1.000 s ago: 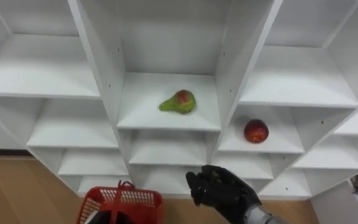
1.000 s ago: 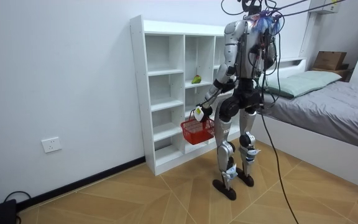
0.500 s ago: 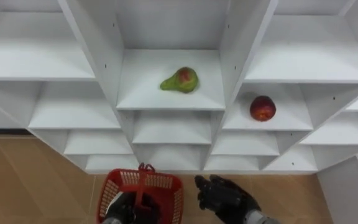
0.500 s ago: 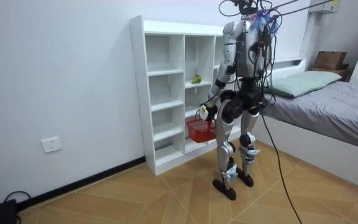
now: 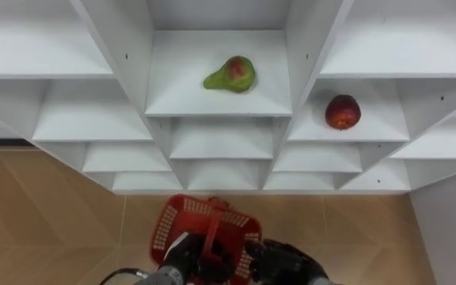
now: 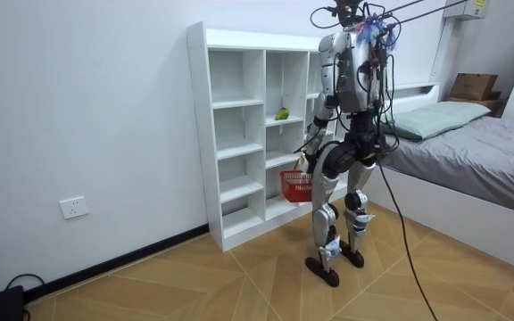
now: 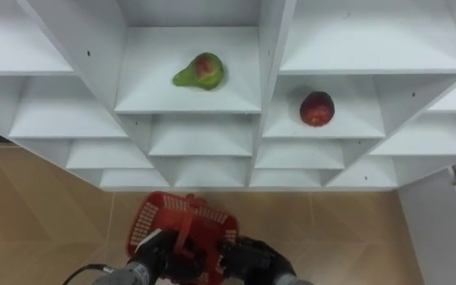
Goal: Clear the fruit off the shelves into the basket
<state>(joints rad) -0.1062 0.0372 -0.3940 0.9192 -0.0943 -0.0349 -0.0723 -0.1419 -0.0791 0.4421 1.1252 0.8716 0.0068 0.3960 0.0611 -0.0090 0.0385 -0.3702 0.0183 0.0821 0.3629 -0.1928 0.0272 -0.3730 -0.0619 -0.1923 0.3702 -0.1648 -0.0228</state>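
Directly ahead of the robot stood the white closet (image 5: 305, 55), its open compartments ranged in columns. Both fruits lay on its shelves, neither of them in a hand. A green pear (image 5: 230, 74) with a red blush lay on its side on a shelf in the middle column. A round red fruit (image 5: 342, 112) sat on a shelf in the next column to the right, a little lower than the pear and well apart from it.

Low in the eye views, over the wooden floor (image 5: 46, 214), the left hand (image 5: 182, 255) carried a red mesh basket (image 5: 169, 226), its fingers curled round the basket's upright handle (image 5: 210, 237). I could not tell whether anything lay inside the basket. The dark right hand (image 5: 283, 263) hung just beside the basket's right edge, its fingers closed.

From the room view, the robot stood upright close to the closet, with the basket in front of its thighs and a bed (image 6: 498, 152) behind it.
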